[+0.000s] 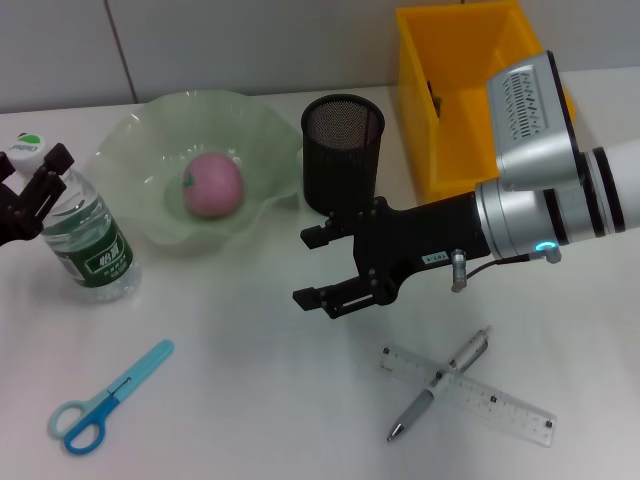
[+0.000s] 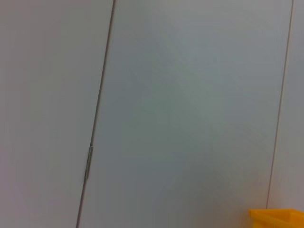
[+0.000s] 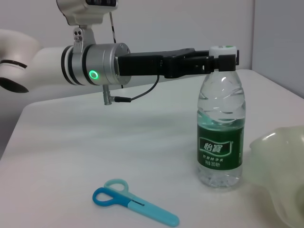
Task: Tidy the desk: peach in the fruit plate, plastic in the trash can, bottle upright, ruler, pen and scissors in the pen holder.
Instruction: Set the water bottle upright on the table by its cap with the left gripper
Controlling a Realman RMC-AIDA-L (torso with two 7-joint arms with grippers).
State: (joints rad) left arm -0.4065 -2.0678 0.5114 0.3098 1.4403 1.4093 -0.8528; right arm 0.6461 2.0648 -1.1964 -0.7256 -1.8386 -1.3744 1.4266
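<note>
Reaching over the middle of the white desk [image 1: 230,400], our right gripper [image 1: 318,266] hangs with its jaws spread wide and nothing between them, just in front of the black mesh pen holder [image 1: 342,152]. Our left gripper [image 3: 223,61] sits at the bottle's white cap [image 3: 223,49], fingers on either side of the neck; we cannot tell whether they press it. Bottle [image 1: 88,235]: upright, green label, at the desk's left. Fruit plate [image 1: 150,150]: pale green, wavy rim, behind the bottle, with the pink peach [image 1: 212,185] inside. Trash can [image 1: 450,110]: yellow bin, right rear. Scissors [image 1: 105,400]: blue, flat, front left. Ruler [image 1: 500,398]: clear, front right, with the pen [image 1: 440,385] lying across it. Light panelled wall behind. The right wrist view alone shows the left arm's green ring light [image 3: 94,74]; the left wrist view shows only wall and a yellow corner [image 2: 278,217].
</note>
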